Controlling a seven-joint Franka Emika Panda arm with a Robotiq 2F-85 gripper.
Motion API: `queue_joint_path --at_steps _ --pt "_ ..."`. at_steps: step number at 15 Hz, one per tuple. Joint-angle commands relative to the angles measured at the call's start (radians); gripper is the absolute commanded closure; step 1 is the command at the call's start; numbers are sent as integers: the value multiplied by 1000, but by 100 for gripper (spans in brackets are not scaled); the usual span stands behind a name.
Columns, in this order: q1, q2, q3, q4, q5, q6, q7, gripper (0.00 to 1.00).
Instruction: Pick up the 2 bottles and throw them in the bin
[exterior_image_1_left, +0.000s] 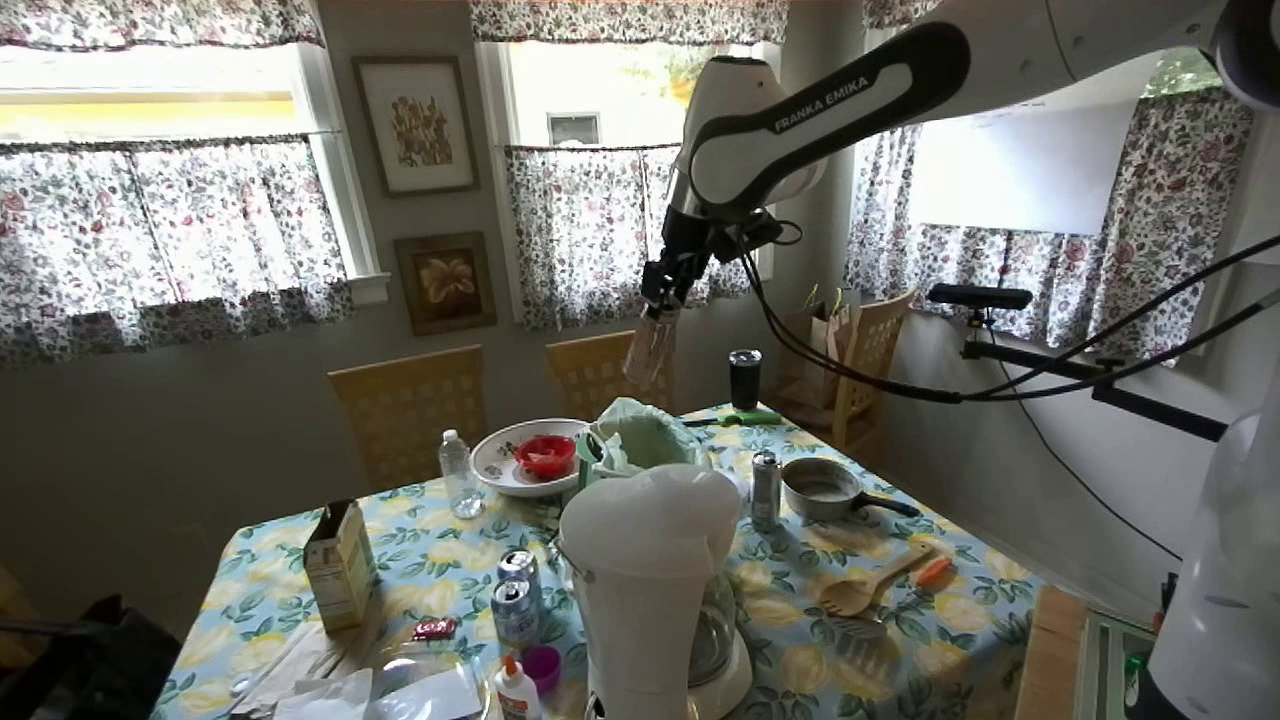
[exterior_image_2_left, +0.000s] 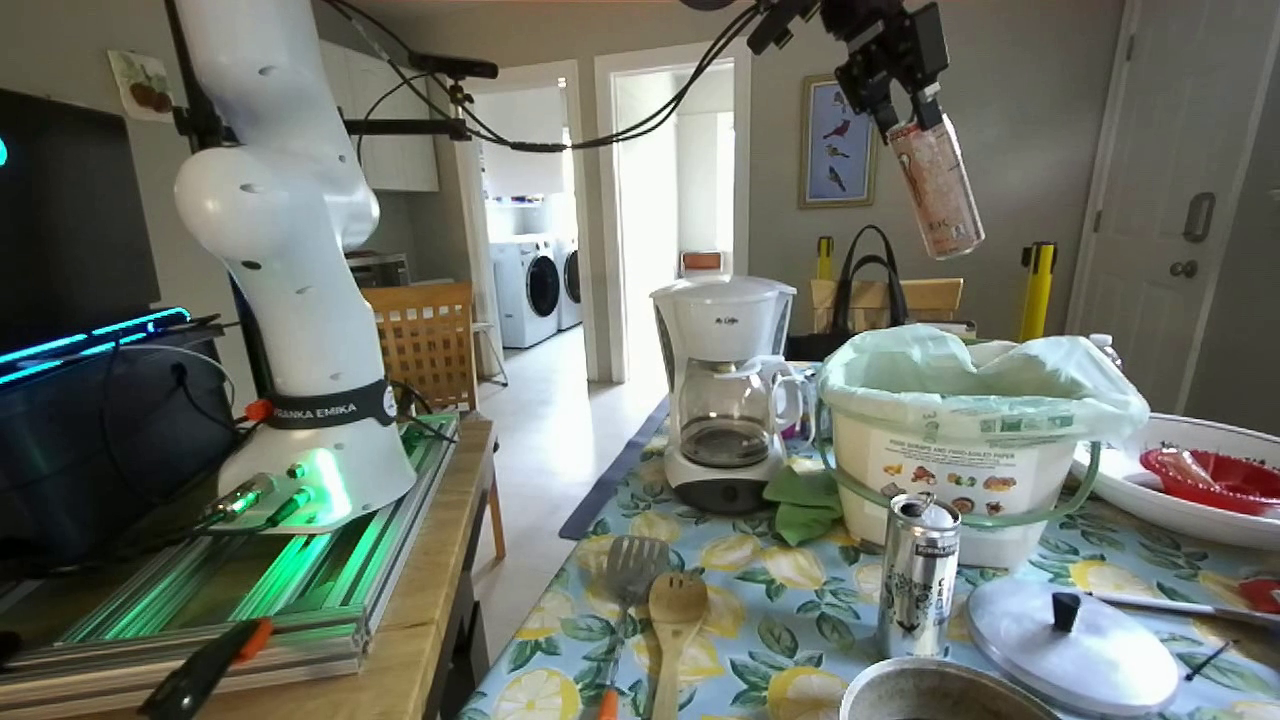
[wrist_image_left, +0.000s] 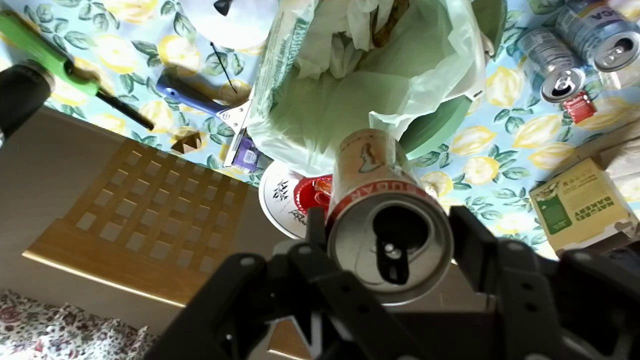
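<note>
The can (exterior_image_2_left: 938, 190), presumably one of the task's two "bottles", is clasped at its top end by the gripper (exterior_image_2_left: 908, 115), its long axis slanting steeply down. The bin (exterior_image_2_left: 960, 470) lies below; in the wrist view the can's bottom overlaps the bag's (wrist_image_left: 340, 110) edge, so release probably calls for a shift inward. A clear bottle (exterior_image_1_left: 460, 480) stands upright on the desk (exterior_image_1_left: 420, 540). The arm (exterior_image_1_left: 850, 110) reaches out high, then bends downward.
</note>
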Motion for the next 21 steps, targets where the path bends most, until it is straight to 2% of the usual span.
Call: queue_joint_path --at_steps 1,7,8,11,19,21 --pt "2 24 2 44 33 -21 -27 62" --pt "4 22 4 49 32 -24 -25 62" --pt "4 21 3 51 46 -29 -31 14" --pt "4 19 2 54 63 -32 -37 0" --pt "2 16 -1 54 76 -33 -39 0" --pt "-1 8 -4 52 81 -74 -24 0"
